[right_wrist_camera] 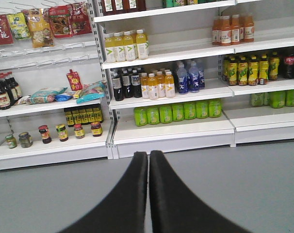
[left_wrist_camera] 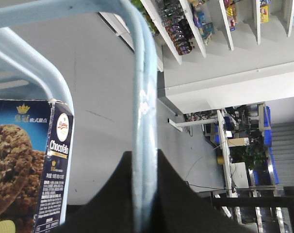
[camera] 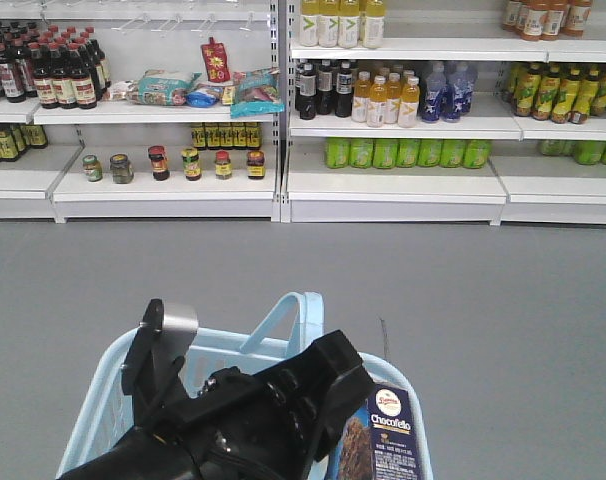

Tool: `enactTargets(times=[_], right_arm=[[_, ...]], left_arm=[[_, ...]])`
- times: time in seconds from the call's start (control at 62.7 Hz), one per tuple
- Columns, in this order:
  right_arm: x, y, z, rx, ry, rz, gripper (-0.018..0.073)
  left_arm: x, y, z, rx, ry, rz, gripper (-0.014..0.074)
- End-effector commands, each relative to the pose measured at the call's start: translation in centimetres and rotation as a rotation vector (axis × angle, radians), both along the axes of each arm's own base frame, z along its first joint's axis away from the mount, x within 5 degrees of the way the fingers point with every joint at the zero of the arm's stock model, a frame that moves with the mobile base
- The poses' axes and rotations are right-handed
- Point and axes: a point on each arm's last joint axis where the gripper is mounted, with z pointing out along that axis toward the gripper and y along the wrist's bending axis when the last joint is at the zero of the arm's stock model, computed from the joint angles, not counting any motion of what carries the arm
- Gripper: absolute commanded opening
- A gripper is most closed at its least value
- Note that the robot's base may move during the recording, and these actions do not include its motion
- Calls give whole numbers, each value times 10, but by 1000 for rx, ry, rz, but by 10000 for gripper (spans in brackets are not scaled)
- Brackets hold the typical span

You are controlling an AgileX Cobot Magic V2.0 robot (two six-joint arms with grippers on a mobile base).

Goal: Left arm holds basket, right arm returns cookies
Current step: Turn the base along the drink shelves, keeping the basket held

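**Exterior front-facing view: cookie box sits in basket gripped by left arm**

The left arm reaches over the light blue basket in a shop aisle, above a grey floor. The looped handle stands upright beyond the arm. The cookies, a dark navy "Chocofello" box, stand upright inside the basket at its right side, just beside the arm.

From the left wrist, the left pincer is closed on the handle, with a black finger pressed against each side of the blue bar. The box is well to one side of it.

From the right wrist, the right pincer is closed, its two fingers meeting at the tips with nothing between them. It points at the white shelves stocked with bottled drinks, jars and packets.
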Motion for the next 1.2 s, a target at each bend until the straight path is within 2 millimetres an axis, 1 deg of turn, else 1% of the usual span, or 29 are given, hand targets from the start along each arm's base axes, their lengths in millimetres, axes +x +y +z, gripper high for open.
enactTargets(times=[0.0, 1.18], right_arm=[[-1, -1, 6, -5, -85, -11, -9], [-1, -1, 6, -5, -85, -11, -9]], left_arm=[[0, 3, 20, -45, -69, 2, -6], [0, 3, 20, -42, -66, -1, -6]])
